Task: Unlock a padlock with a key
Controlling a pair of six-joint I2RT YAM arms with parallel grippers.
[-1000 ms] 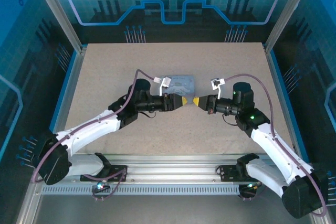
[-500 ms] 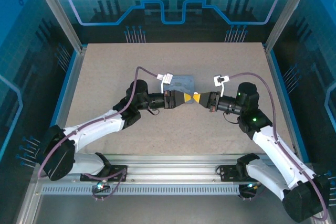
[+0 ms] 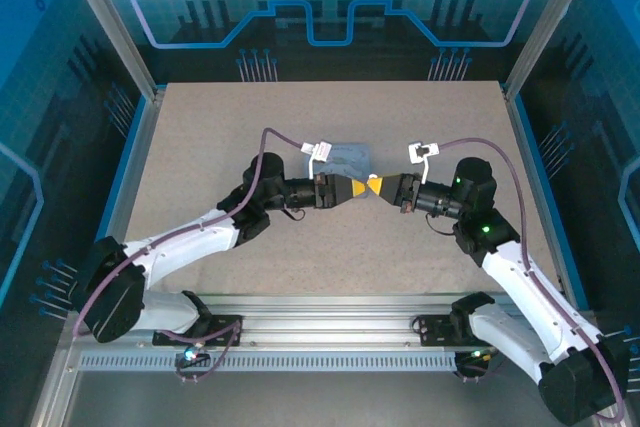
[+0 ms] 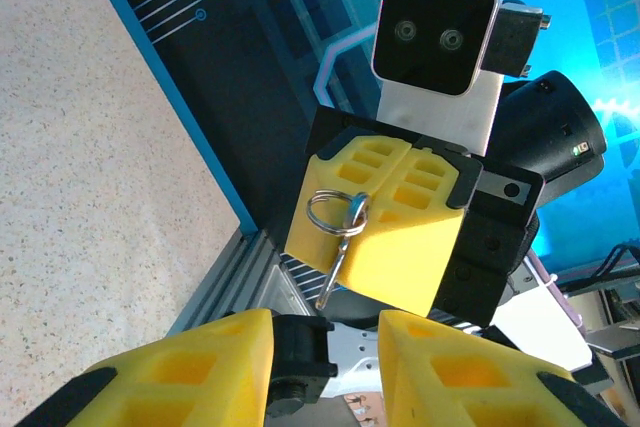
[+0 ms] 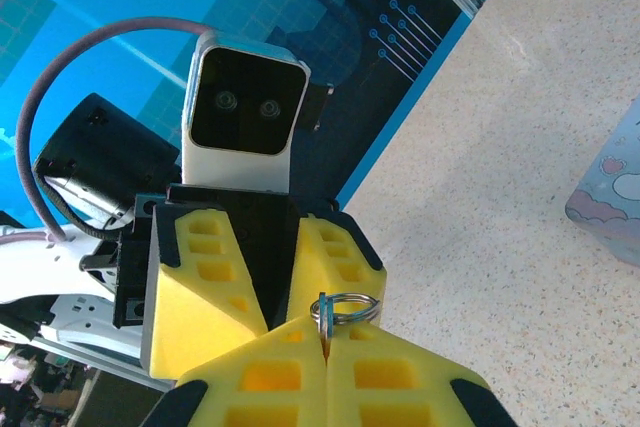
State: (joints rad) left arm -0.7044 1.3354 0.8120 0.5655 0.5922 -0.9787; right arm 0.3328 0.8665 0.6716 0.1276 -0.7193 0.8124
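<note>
My left gripper (image 3: 351, 190) and right gripper (image 3: 377, 187) meet tip to tip above the table's middle. In the left wrist view the dark padlock (image 4: 297, 355) sits between my left gripper's (image 4: 325, 335) yellow fingers, tight against the left one, with a gap showing on its other side. Facing it, my right gripper (image 4: 372, 209) is shut on the silvery key (image 4: 337, 259), which has a split ring at its head. The key's blade points down toward the open gap between my left gripper's fingers. In the right wrist view the key ring (image 5: 345, 307) sticks out of the shut fingertips (image 5: 300, 362).
The pale blue cartoon-printed tin (image 3: 346, 156) lies on the speckled table (image 3: 220, 137) just beyond the two grippers; its corner (image 5: 610, 197) is seen in the right wrist view. Blue walls and metal posts (image 3: 110, 27) enclose the table.
Both grippers have shifted slightly away from the arm bases and closed the small gap between them, so their yellow tips now meet. The left gripper has closed further; the right grip looks unchanged.
</note>
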